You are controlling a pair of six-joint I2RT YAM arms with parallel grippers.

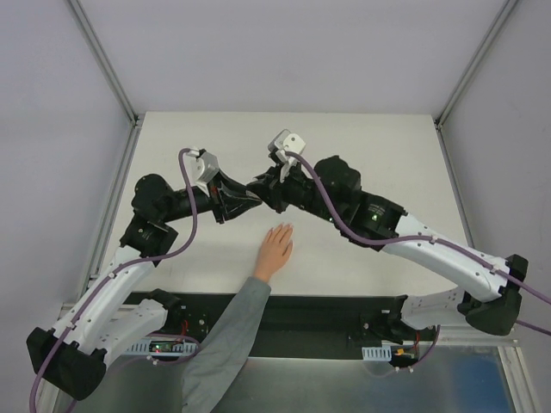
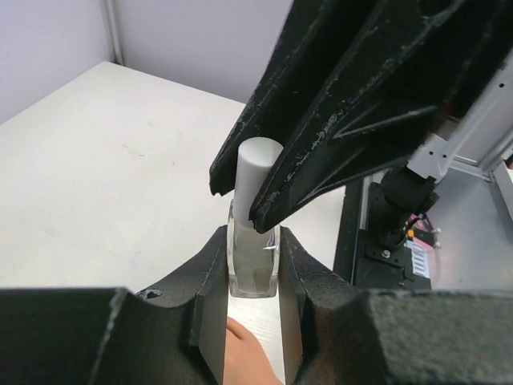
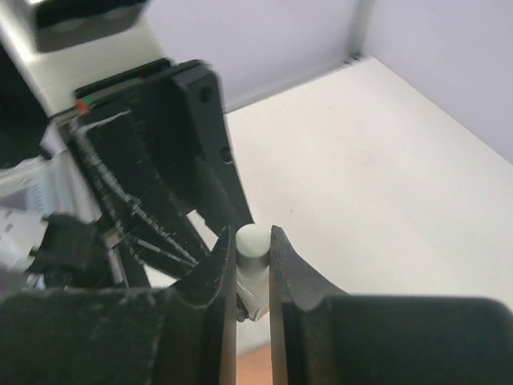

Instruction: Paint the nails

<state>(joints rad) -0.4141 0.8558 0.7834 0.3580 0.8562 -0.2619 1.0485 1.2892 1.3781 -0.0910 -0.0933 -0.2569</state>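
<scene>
Two grippers meet just past the hand (image 1: pixel 275 245) in the top view: left gripper (image 1: pixel 231 205) and right gripper (image 1: pixel 263 193) sit tip to tip beyond its fingertips. The hand lies flat, palm down, on the table (image 1: pixel 362 146), with the sleeve (image 1: pixel 234 323) trailing back from it. The nails (image 1: pixel 281 229) are at the fingertips, too small to tell apart, and no paint shows. The bottle is hidden between the claws here.

Left wrist view: left gripper (image 2: pixel 252 245) pinches the bottle (image 2: pixel 253 269) by its flat sides, upright and above the hand. The white cap (image 2: pixel 258 164) is on top, with the right claw's fingers (image 2: pixel 337 144) clamped on it from the side.

Right wrist view: right gripper (image 3: pixel 252 241) is pressed onto the cap's round sides. The left claw is behind it, and a sliver of hand shows below.

Judgement: this is the cap-off or brush-out step, with painting not yet begun. The nails are hard, smooth and tiny, on a soft live hand that may shift. They give nothing to grip, so only the brush tip should touch them, with light strokes. The bottle looks light, slick and breakable. Hold its body low by the flat sides, and take the cap by its sides.
</scene>
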